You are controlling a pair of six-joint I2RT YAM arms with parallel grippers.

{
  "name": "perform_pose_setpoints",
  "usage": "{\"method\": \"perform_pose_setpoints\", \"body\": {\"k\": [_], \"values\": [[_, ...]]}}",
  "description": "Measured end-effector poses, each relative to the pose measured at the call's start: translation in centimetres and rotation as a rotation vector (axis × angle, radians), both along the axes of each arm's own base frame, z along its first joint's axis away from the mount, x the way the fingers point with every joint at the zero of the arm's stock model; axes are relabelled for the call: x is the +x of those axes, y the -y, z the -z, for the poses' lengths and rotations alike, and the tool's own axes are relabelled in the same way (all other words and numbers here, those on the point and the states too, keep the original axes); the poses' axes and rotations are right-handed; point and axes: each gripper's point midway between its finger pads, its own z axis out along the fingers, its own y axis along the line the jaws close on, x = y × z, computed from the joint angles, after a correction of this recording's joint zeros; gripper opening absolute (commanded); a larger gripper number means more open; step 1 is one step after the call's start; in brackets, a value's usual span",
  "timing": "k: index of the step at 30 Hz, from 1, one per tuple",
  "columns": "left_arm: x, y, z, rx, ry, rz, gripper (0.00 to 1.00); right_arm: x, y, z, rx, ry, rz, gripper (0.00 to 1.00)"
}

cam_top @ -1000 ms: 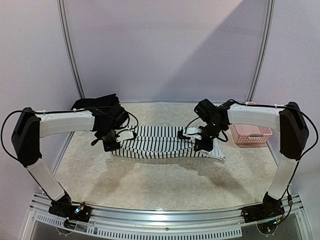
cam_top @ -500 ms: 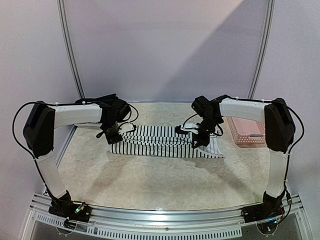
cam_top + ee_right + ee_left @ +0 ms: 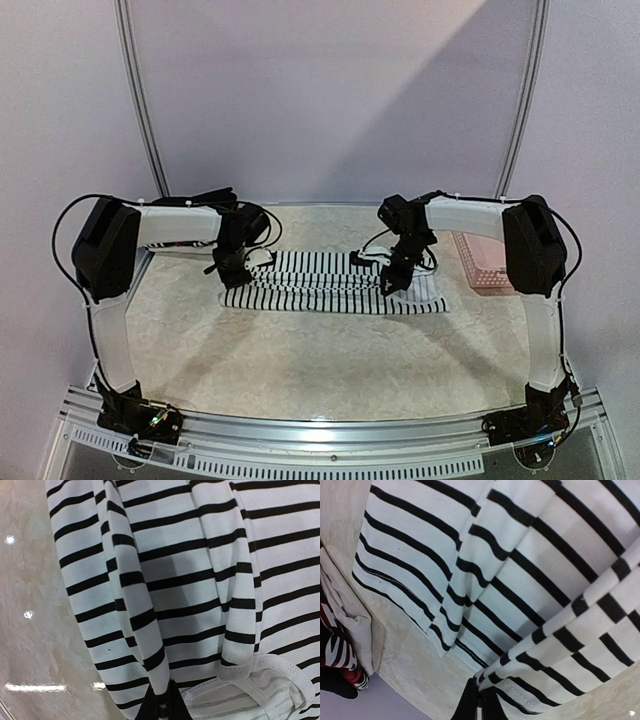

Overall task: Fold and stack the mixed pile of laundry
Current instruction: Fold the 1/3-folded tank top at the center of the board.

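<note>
Shift toward far edge of bench (image 3: 300, 375) by left claw (image 3: 233, 280) and right claw (image 3: 386, 287), both clamped on striped tank top (image 3: 320, 287), flattening fold.

No writing to read in any view.
The striped tank top (image 3: 330, 285) shows only plain bands; nothing legible on the pink basket (image 3: 485, 270) at right.

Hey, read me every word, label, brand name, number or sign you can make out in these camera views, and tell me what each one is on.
None: no view shows any readable word, number, logo or sign.
Black-and-white striped cloth tank top: stripes only, with no printed text or care tag showing in either wrist view.
Pink perforated plastic basket: no lettering can be made out. It is small in the top view.
</note>
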Motion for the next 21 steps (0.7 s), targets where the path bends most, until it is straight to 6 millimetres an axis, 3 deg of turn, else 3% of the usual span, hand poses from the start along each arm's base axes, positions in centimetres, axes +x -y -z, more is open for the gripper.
{"method": "perform_pose_setpoints", "body": {"k": [21], "values": [[1.1, -0.2, 0.4, -0.035, -0.004, -0.096, 0.04, 1.8, 0.5, 0.7, -0.017, -0.014, 0.090, 0.06]]}}
